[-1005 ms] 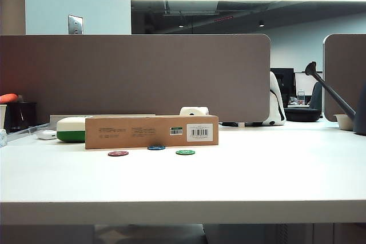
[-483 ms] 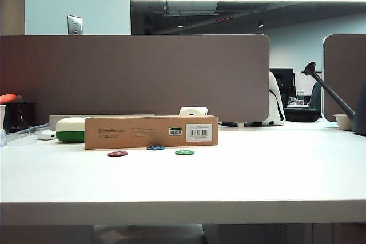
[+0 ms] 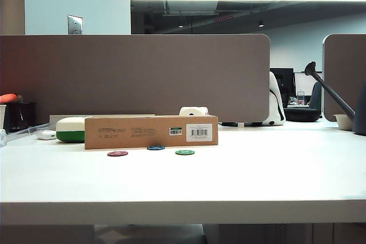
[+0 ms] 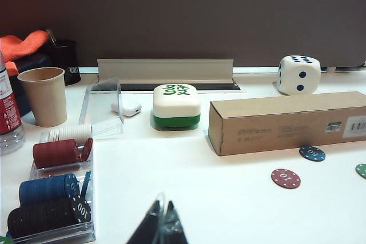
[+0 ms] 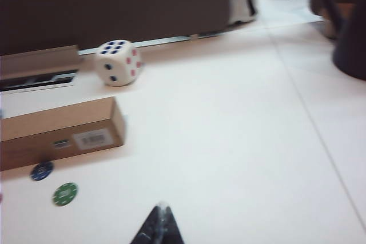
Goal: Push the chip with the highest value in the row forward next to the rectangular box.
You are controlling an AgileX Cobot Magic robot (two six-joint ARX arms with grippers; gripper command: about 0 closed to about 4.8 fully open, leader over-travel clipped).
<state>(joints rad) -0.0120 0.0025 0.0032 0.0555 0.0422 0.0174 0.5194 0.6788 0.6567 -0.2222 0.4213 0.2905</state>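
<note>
The blue chip (image 3: pixel 155 147) lies flat against the front of the brown rectangular box (image 3: pixel 151 132), behind the red chip (image 3: pixel 117 154) and the green chip (image 3: pixel 185 152) of the row. The left wrist view shows the box (image 4: pixel 286 121), blue chip (image 4: pixel 312 153), red chip (image 4: pixel 285 178) and green chip (image 4: pixel 361 170). My left gripper (image 4: pixel 163 212) is shut and empty, well short of them. My right gripper (image 5: pixel 162 210) is shut and empty too, off to the side of the green chip (image 5: pixel 64 194), blue chip (image 5: pixel 42 170) and box (image 5: pixel 57 130). Only my right gripper shows in the exterior view.
A white-and-green case (image 4: pixel 176 104) and a small white earbud case (image 4: pixel 127 107) sit behind the box's left end. A large die (image 4: pixel 298 74) stands behind the box. A clear tray of stacked chips (image 4: pixel 54 198) and a paper cup (image 4: pixel 43 95) are at the left. A brown partition (image 3: pixel 135 75) closes the back.
</note>
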